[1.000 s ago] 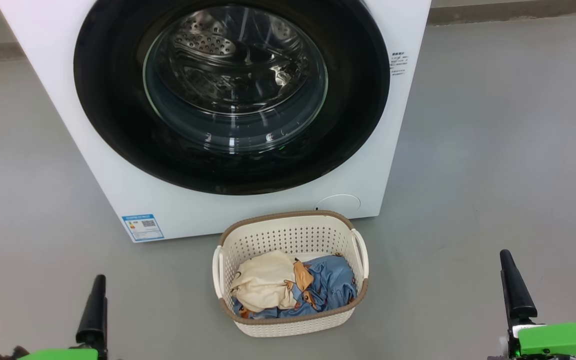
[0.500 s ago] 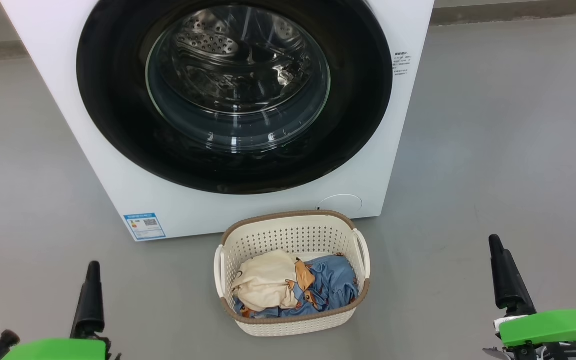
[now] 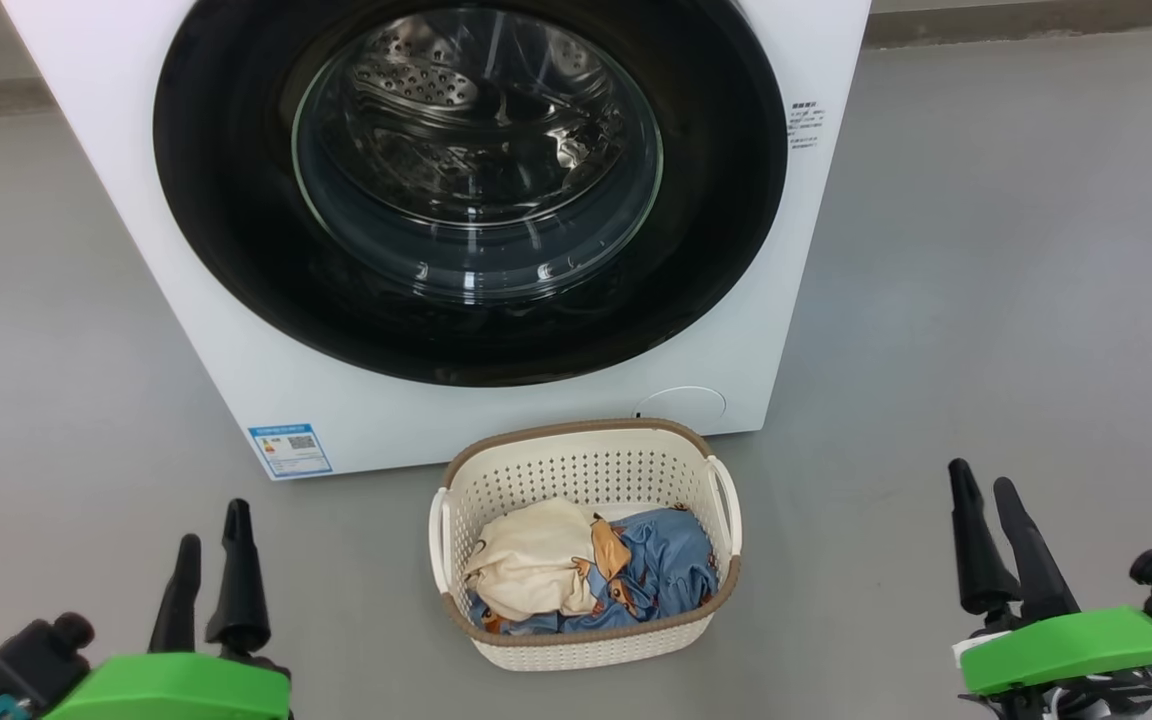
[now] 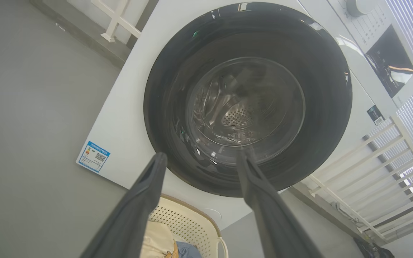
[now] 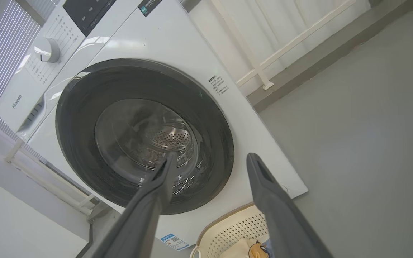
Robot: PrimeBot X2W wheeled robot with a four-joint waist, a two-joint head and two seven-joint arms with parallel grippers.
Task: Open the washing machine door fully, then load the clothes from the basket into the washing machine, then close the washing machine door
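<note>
Clothes [image 3: 586, 575] lie in the basket [image 3: 576, 431], which stands on the grey floor [image 3: 986, 250] just in front of the washing machine [image 3: 236, 340]. The cream garment [image 3: 531, 570] overlaps the blue printed one [image 3: 661, 565]. Behind the shut washing machine door [image 3: 226, 200], the steel drum [image 3: 466, 120] looks empty. The left gripper [image 3: 210, 522] and right gripper [image 3: 979, 475] hover well clear on either side of the basket, jaws spread, holding nothing. Since a second ago both have risen further into the head view, each now showing two fingers instead of one.
</note>
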